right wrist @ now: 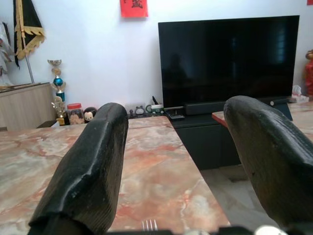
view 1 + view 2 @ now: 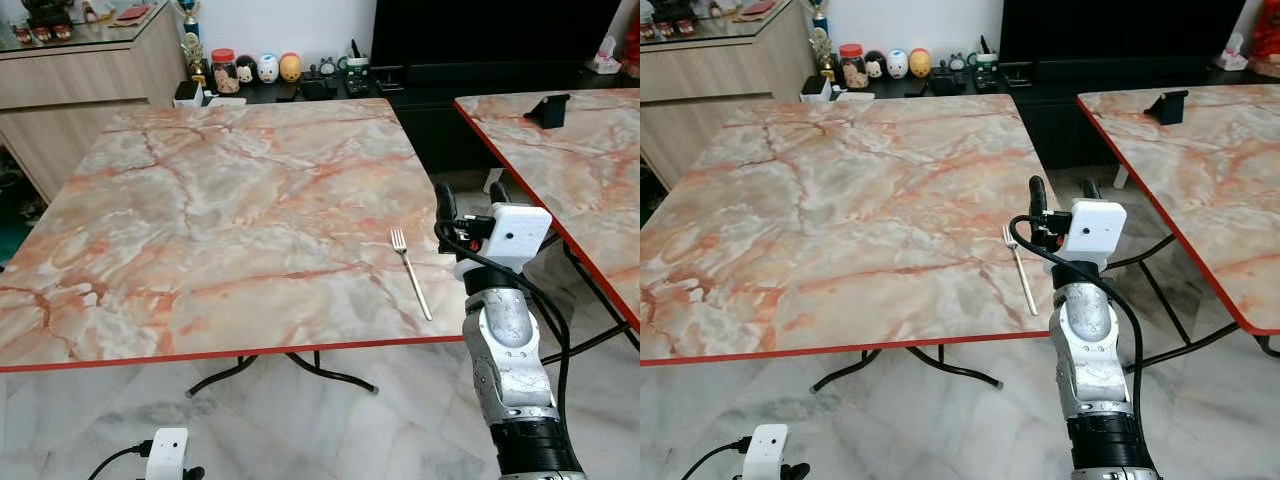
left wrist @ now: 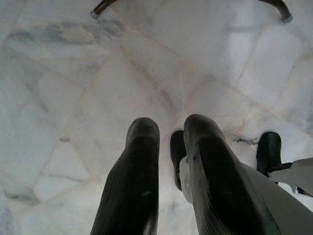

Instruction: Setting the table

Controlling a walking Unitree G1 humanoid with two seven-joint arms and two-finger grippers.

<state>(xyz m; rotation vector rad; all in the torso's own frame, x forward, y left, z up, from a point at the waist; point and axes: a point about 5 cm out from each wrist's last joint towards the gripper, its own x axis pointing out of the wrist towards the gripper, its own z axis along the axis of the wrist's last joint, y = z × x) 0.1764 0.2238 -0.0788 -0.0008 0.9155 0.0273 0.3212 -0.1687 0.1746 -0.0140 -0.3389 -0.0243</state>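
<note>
Marble table (image 2: 220, 210); fork (image 2: 410, 272); right gripper (image 2: 470, 205) partly occluded.

Beyond the desk I saw a black television (image 1: 227, 58), a trophy (image 1: 57, 88), and small figurines (image 2: 268, 67) on a low cabinet.

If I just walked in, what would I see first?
A big marble-patterned table with one silver fork lying near its right front corner. The robot's right gripper hangs open just beside that corner, past the fork. Behind the table stands a large black TV.
</note>
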